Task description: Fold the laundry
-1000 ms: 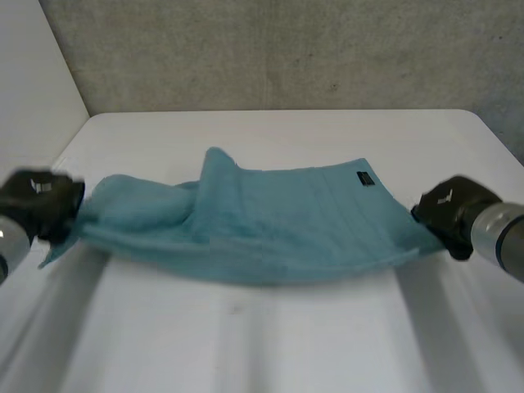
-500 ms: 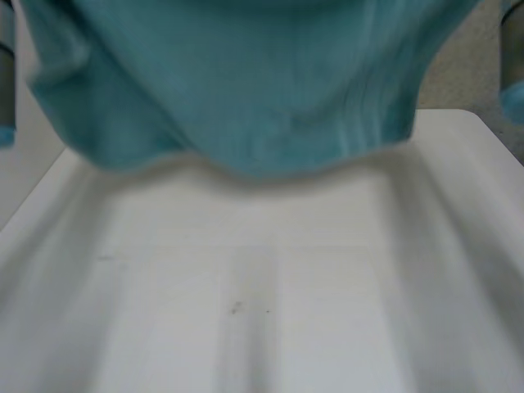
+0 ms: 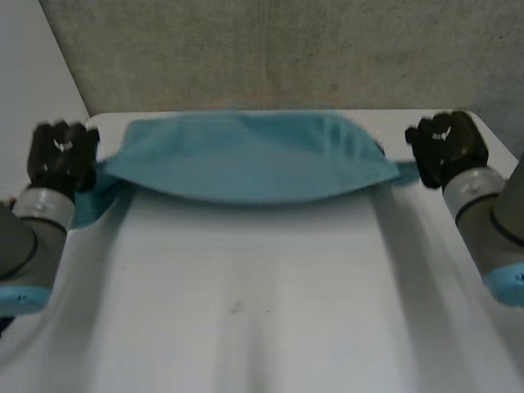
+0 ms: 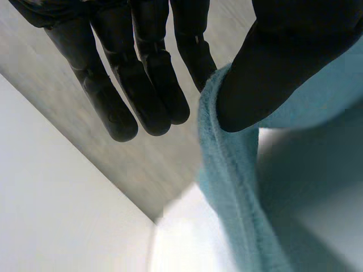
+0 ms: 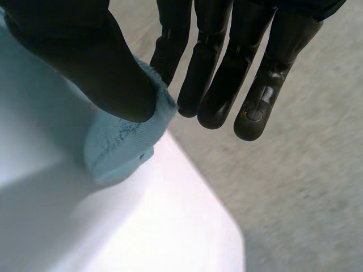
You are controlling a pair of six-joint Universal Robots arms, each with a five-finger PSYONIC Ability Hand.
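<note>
1. left wrist view: left hand (image 4: 283, 56) pinches one end of the teal towel (image 4: 238, 187), thumb against finger, other fingers straight.
2. right wrist view: right hand (image 5: 85, 56) pinches the other end likewise.
3. head view: towel stretched over the far end of the white table (image 3: 246, 286).

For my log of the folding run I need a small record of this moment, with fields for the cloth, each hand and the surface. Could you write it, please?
Cloth: teal terry towel, stretched sideways over the far part of the white table, its middle sagging
Left hand: pinches the towel's edge between thumb and a finger, other fingers straight
Right hand: pinches a towel corner between thumb and a finger
Towel touching table: cannot tell
</note>
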